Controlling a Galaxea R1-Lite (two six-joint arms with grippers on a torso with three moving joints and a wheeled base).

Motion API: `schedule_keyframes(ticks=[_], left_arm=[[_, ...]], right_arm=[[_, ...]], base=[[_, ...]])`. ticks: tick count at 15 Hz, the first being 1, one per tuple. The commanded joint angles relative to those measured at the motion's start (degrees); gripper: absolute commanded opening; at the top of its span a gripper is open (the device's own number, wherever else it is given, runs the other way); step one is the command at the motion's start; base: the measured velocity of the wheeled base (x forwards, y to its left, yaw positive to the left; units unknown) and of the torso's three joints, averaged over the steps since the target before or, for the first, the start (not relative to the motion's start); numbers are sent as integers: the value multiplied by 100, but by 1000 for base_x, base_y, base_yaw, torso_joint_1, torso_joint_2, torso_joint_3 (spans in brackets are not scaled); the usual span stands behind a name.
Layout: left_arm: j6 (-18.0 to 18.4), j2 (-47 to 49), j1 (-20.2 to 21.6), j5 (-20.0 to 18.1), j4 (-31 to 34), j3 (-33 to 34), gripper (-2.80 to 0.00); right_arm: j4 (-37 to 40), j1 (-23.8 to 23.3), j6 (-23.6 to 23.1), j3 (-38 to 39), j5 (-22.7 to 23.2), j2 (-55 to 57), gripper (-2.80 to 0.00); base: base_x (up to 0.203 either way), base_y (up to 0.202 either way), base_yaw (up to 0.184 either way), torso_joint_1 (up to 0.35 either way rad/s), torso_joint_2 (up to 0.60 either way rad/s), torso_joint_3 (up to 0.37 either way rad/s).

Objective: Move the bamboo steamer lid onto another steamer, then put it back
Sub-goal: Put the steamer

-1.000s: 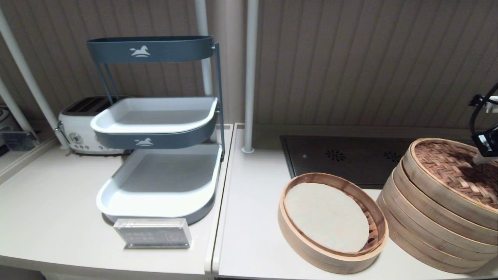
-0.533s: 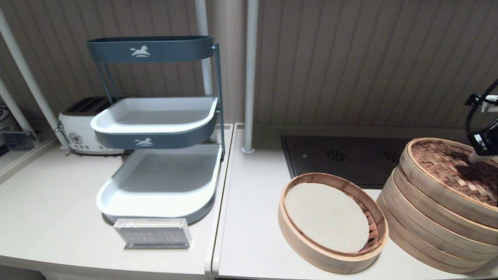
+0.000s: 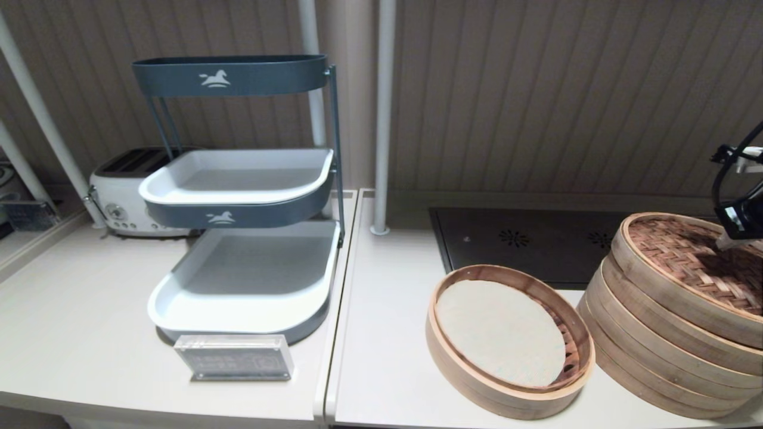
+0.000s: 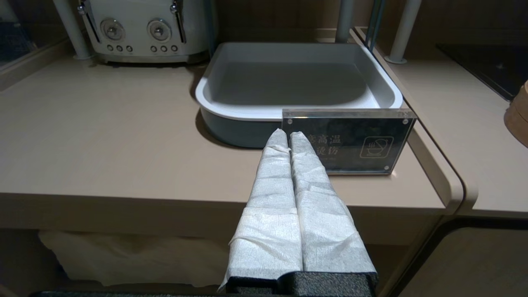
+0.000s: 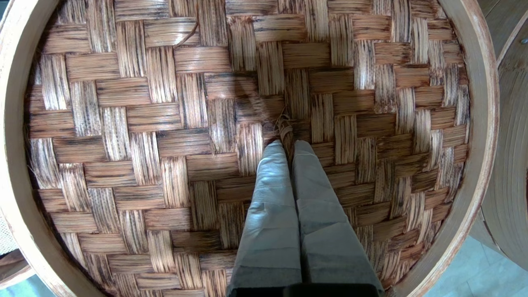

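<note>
**Lid held level on the tall steamer stack**

Here, from the head camera, I see the bamboo steamer lid (image 3: 691,271) on top of the taller steamer (image 3: 656,357) at the right edge of the counter (image 3: 381,369), lying level. Beside it, to the left, the low steamer (image 3: 509,342) stands open, its pale liner (image 3: 499,332) showing. My right gripper (image 3: 728,241) reaches in from the right onto the lid's woven centre. Against the frame a second ago, the gripper sits slightly further left, and the lid's far edge has shifted very little. The tiered tray rack (image 3: 238,196), the toaster (image 3: 122,196) and the acrylic sign (image 3: 234,357) are unchanged.

From the left wrist camera, my left gripper (image 4: 287,136) hangs parked off the counter's front edge, its wrapped fingers (image 4: 272,181) pressed together on nothing, pointing at the sign (image 4: 348,142) and bottom tray (image 4: 297,82).

From the right wrist camera, the right gripper (image 5: 287,144) has its fingers (image 5: 268,206) nearly closed, pinching the small twisted knot (image 5: 284,130) at the middle of the lid (image 5: 165,144).
</note>
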Motion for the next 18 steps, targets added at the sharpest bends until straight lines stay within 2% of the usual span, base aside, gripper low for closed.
schedule_keyframes(ticks=[1, 4, 5, 6, 14, 16, 17, 18], left_arm=[[2, -11, 0, 0, -3, 158, -280], [2, -11, 0, 0, -3, 158, -280], [2, -11, 0, 0, -3, 158, -280], [2, -11, 0, 0, -3, 158, -280], [2, -11, 0, 0, -3, 158, -280], [2, -11, 0, 0, -3, 158, -280], [2, -11, 0, 0, -3, 158, -280], [1, -11, 0, 0, -3, 158, -280]], right_arm=[[41, 0, -11, 6, 2, 22, -280], [32, 9, -11, 6, 11, 22, -280], [41, 9, -11, 6, 11, 22, -42], [32, 9, -10, 6, 11, 14, 0], [-4, 9, 0, -3, 83, -114, 0], [19, 4, 25, 3, 208, -577, 0], [50, -1, 43, 26, 316, -896, -280], [139, -14, 63, 52, 486, -1213, -280]], base=[[0, 0, 0, 0, 0, 0], [0, 0, 0, 0, 0, 0], [0, 0, 0, 0, 0, 0], [0, 0, 0, 0, 0, 0], [0, 0, 0, 0, 0, 0], [0, 0, 0, 0, 0, 0], [0, 0, 0, 0, 0, 0], [0, 0, 0, 0, 0, 0]])
